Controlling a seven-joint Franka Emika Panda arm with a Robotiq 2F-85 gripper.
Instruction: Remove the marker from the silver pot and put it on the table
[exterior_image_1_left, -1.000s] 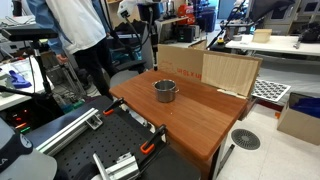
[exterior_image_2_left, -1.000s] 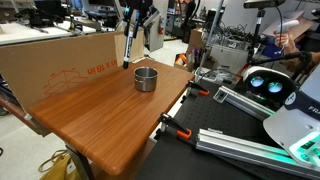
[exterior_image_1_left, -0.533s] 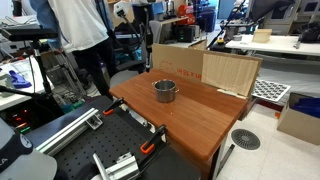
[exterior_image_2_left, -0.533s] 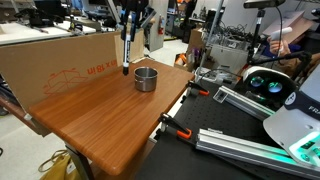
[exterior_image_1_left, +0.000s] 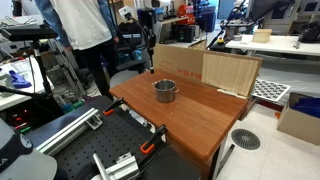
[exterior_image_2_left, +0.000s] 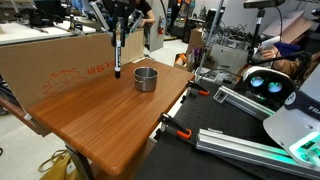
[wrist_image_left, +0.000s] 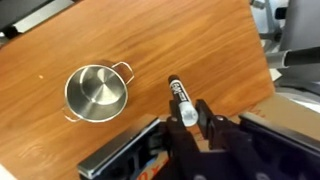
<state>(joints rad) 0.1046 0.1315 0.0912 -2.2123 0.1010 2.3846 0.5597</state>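
Observation:
My gripper (exterior_image_2_left: 117, 33) is shut on the marker (exterior_image_2_left: 117, 58), a white slim stick with a black label and cap. It hangs upright above the reddish-brown table (exterior_image_2_left: 110, 125), beside the silver pot (exterior_image_2_left: 146, 78) and clear of it. In the wrist view the marker (wrist_image_left: 178, 96) sticks out from between the jaws (wrist_image_left: 196, 113) over bare wood (wrist_image_left: 170, 35), and the pot (wrist_image_left: 96, 92) lies apart from it and looks empty. In an exterior view the pot (exterior_image_1_left: 165, 91) stands near the table's far end, and the arm (exterior_image_1_left: 149, 15) is above it.
A large cardboard box (exterior_image_2_left: 60, 62) stands right behind the marker along the table's far edge; it also shows in an exterior view (exterior_image_1_left: 205, 66). Orange-handled clamps (exterior_image_2_left: 176, 128) grip the black board by the table's near edge. A person (exterior_image_1_left: 82, 30) stands beyond the table.
My gripper has carried the marker sideways away from the pot towards the cardboard box, and a little lower. The pot has not moved.

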